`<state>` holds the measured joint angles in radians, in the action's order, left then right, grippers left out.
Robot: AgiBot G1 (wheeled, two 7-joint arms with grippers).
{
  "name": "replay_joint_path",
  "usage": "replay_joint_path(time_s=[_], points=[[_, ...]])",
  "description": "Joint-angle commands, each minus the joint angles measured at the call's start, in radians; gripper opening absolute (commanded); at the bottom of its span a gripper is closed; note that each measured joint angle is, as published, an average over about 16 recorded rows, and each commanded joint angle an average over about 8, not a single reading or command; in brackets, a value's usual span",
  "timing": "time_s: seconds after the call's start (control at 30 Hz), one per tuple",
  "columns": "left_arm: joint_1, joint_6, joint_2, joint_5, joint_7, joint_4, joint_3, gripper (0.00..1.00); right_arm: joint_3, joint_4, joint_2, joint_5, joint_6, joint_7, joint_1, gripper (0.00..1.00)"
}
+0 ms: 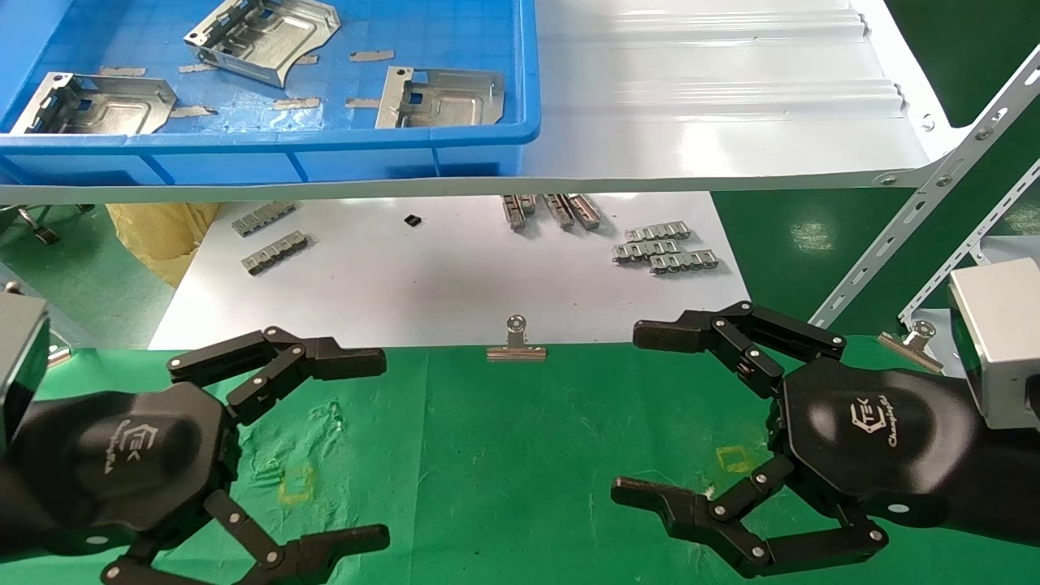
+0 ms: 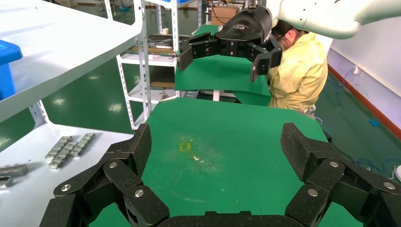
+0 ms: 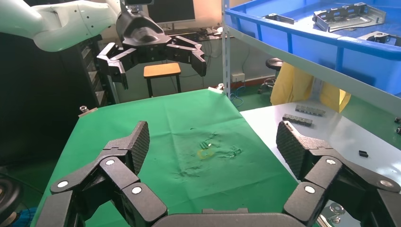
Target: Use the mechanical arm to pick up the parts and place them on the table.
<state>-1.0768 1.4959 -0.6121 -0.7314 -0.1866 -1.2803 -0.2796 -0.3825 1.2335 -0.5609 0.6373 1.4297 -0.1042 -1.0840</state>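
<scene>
Three silvery stamped parts lie in a blue bin (image 1: 487, 138) on the white shelf: one at the left (image 1: 93, 106), one at the back (image 1: 260, 36), one at the right (image 1: 443, 97). They also show in the right wrist view (image 3: 347, 15). My left gripper (image 1: 378, 443) hovers open and empty over the green table (image 1: 504, 455) at the left. My right gripper (image 1: 630, 414) hovers open and empty over the table at the right. Each wrist view shows its own jaws wide apart above bare green cloth, with the other gripper (image 2: 222, 49) (image 3: 156, 54) farther off.
The white shelf (image 1: 715, 122) overhangs a white sheet (image 1: 455, 276) carrying small grey segmented strips (image 1: 662, 248) (image 1: 272, 240). Binder clips (image 1: 516, 345) (image 1: 914, 341) hold the cloth's far edge. Yellow square outlines (image 1: 296, 483) (image 1: 735, 459) mark the cloth. A perforated shelf bracket (image 1: 926, 219) slants at the right.
</scene>
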Motion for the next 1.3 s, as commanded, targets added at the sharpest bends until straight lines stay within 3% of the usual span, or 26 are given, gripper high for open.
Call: replay_joint_path(time_s=[0.03,1.03,1.17,1.3], points=[[0.000,0.000,0.000,0.000,0.000,0.000,0.000,1.00,0.000,0.000,0.000,0.000,0.000,0.000,0.000,0.00],[-0.006,-0.002,0.000,0.002,-0.002,-0.002,0.002,1.00,0.000,0.000,0.000,0.000,0.000,0.000,0.000,0.00],[-0.065,-0.008,-0.004,-0.004,-0.014,-0.010,0.007,1.00,0.000,0.000,0.000,0.000,0.000,0.000,0.000,0.00],[-0.202,-0.028,-0.033,-0.046,-0.039,0.009,-0.001,1.00,0.000,0.000,0.000,0.000,0.000,0.000,0.000,0.00]])
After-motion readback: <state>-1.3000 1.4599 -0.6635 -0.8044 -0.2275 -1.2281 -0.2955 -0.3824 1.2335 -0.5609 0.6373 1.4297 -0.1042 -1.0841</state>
